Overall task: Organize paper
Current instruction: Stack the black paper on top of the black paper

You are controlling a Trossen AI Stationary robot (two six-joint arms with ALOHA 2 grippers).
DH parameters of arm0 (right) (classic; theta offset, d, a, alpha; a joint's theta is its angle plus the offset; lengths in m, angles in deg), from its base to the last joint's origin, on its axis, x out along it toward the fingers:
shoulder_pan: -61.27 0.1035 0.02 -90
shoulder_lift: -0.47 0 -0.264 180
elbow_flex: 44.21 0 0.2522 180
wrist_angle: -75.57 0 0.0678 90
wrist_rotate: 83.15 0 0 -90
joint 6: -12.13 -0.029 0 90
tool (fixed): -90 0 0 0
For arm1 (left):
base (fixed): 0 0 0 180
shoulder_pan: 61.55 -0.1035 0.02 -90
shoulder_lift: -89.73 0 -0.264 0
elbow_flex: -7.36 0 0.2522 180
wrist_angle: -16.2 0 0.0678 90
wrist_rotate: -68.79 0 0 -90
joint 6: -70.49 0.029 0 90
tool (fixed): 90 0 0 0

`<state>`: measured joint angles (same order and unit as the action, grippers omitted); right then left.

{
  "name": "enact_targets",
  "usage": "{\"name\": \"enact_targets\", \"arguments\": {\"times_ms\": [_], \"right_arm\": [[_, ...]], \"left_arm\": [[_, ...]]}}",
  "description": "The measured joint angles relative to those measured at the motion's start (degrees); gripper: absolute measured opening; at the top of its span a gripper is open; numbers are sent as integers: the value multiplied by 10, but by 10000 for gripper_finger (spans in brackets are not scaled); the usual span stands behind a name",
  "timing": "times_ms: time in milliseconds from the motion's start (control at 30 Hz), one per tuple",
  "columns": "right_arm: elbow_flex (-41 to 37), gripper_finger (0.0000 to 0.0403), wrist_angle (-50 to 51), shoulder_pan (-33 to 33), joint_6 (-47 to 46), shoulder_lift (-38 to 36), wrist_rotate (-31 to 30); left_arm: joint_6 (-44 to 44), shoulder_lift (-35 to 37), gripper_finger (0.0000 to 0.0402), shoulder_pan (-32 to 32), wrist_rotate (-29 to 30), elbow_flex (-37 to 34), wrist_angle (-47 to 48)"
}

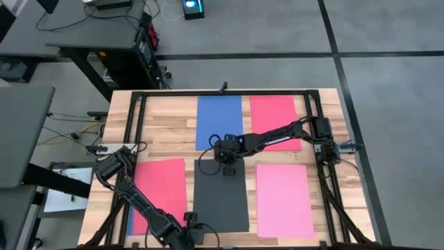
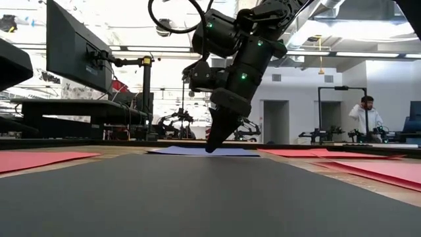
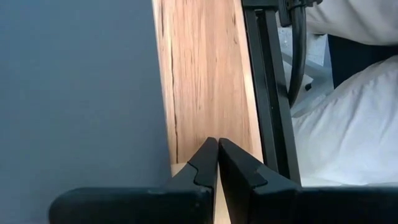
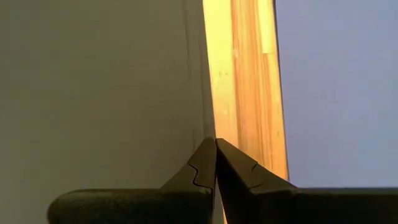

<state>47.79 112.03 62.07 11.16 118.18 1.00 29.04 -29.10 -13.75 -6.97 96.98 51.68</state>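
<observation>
Your table [image 1: 173, 125] is a pale butcher-block wood top with a black metal frame [image 1: 139, 118] running round its edges. The paper lies spread flat across it: a blue sheet [image 1: 219, 114] and a red sheet [image 1: 274, 114] side by side at the far end, another red sheet [image 1: 161, 187] on the left, a dark grey sheet [image 1: 220, 201] in the middle near you, and a pink sheet [image 1: 284, 200] on the right. A strip of bare wood separates the dark grey sheet from the blue one.

Your right gripper [image 1: 229, 171] reaches in over the middle of the table and points down at the far edge of the dark grey sheet, its tip at or just above the paper; its fingers are pressed together with nothing between them. Your left gripper [image 3: 217, 152] sits low at the near edge of the table beside the dark grey sheet, fingers likewise closed and empty.

Beyond the table you have grey floor, a dark desk [image 1: 90, 35] with cables at the upper left, and, in the low view, a monitor [image 2: 75, 49] on a stand, a bright workshop room, and a person [image 2: 367, 115] standing far back on the right.
</observation>
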Motion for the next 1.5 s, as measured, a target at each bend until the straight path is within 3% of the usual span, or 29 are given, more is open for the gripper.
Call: {"name": "enact_targets", "arguments": {"times_ms": [933,1500], "right_arm": [[0,0,-15,0,0,0,14],[0,0,-7,-8,-9,-3,12]], "left_arm": [[-3,0,0,-14,42,-1,31],[3,19,0,-10,23,-4,10]]}}
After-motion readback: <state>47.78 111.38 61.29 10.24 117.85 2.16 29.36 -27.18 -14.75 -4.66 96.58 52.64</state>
